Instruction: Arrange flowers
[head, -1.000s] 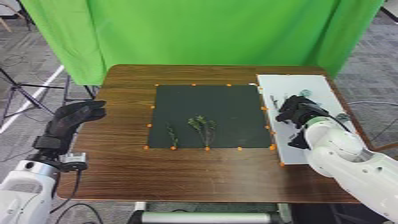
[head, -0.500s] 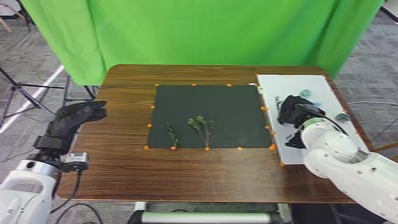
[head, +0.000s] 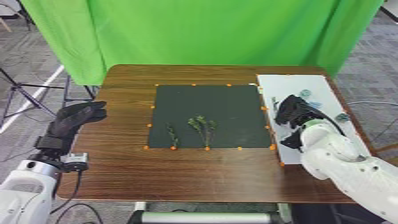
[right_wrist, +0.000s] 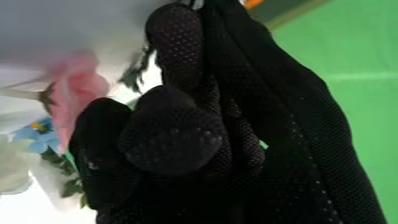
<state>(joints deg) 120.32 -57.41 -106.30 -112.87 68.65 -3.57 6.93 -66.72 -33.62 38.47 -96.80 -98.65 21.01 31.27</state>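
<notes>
In the head view, my right hand is low over the white board at the table's right side, its fingers curled and its thumb apart. The right wrist view has the same hand beside a pink flower, a blue flower, a white flower and dark green leaves. Small pale green pieces lie on the board beyond the hand. A leafy sprig and a thinner sprig lie on the dark mat. My left hand rests relaxed and open by the table's left edge.
The brown table surrounds the dark mat, and orange markers line the mat's edges. A green curtain hangs behind the table. A black stand is on the floor at the far left.
My right hand has shifted slightly left over the white board, towards the mat, after drawing back a little. My left hand and the two sprigs have stayed in place.
</notes>
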